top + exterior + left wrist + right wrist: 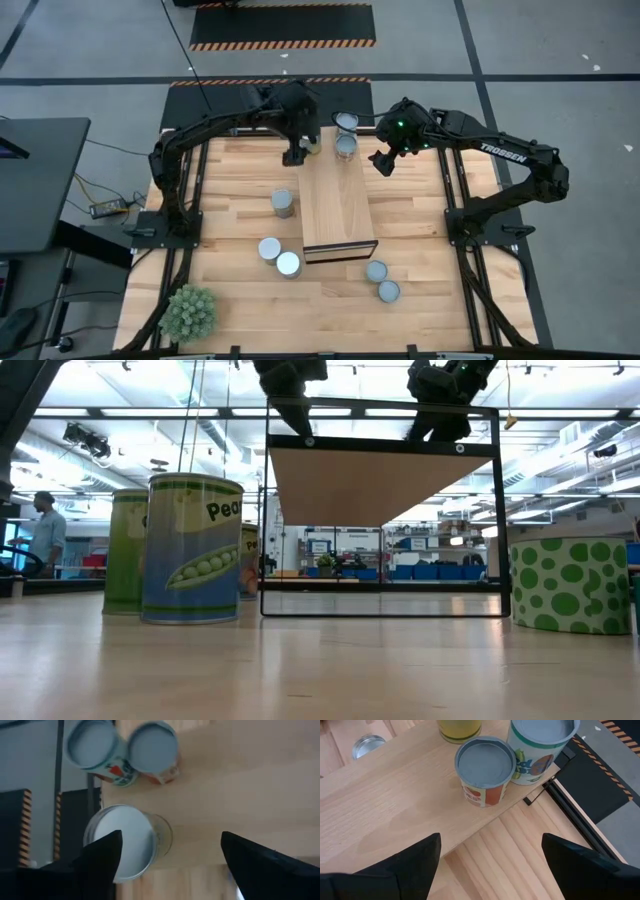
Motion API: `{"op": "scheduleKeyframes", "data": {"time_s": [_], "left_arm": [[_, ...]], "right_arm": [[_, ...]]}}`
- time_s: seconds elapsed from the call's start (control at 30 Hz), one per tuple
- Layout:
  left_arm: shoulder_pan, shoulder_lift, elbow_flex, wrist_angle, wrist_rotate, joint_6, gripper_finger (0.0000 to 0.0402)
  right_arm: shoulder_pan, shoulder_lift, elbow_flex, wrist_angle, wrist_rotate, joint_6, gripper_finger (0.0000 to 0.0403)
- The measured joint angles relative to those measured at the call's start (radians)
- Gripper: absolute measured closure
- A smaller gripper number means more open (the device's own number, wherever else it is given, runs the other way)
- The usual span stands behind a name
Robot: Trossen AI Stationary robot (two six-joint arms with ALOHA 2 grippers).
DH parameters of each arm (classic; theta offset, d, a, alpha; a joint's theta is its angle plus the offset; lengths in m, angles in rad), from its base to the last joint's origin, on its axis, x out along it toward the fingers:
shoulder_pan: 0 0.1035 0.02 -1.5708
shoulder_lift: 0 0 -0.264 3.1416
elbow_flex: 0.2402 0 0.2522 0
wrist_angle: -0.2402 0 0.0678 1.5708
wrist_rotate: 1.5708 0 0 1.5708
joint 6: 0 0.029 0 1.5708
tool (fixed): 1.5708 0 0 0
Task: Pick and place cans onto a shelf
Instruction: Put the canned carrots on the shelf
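While a person [45, 535] stands in the bright room behind, the wooden tabletop [230, 190] carries the shelf [335, 205], three cans [344, 146] at its far end and five [283, 203] around it. Both arms reach there: left tool [294, 155] and right tool [382, 163] hover wide open, empty.

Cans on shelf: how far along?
Done: three cans stand at the shelf's far end. In hand: nothing; left gripper and right gripper hover open beside them. Left: five cans on the table, e.g. one.
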Motion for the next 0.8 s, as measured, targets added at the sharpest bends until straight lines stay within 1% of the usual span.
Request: {"op": "scheduleKeyframes", "data": {"time_s": [0.13, 0.27, 0.43, 0.53, 0.63, 0.8], "left_arm": [[-0.034, 0.001, -0.055, 0.052, -0.081, 0.037, 0.0103], [-0.048, 0.000, -0.093, 0.108, -0.140, 0.040, 0.0155], [-0.048, 0.000, -0.108, 0.115, -0.166, 0.016, 0.0228], [-0.043, 0.001, -0.109, 0.118, -0.166, 0.003, 0.0262], [-0.038, 0.000, -0.109, 0.125, -0.166, 0.003, 0.0285], [-0.027, 0.000, -0.109, 0.124, -0.165, -0.003, 0.0305]], "right_arm": [[0.000, 0.000, 0.000, 0.000, 0.000, 0.000, 0.0049], [0.000, 0.000, 0.000, 0.000, 0.000, -0.001, 0.0049], [0.000, 0.000, 0.000, 0.000, 0.000, -0.006, 0.0049], [0.000, 0.000, 0.000, 0.000, 0.000, -0.007, 0.0049], [0.000, 0.000, 0.000, 0.000, 0.000, -0.007, 0.0049], [0.000, 0.000, 0.000, 0.000, -0.003, -0.007, 0.0049]]}}
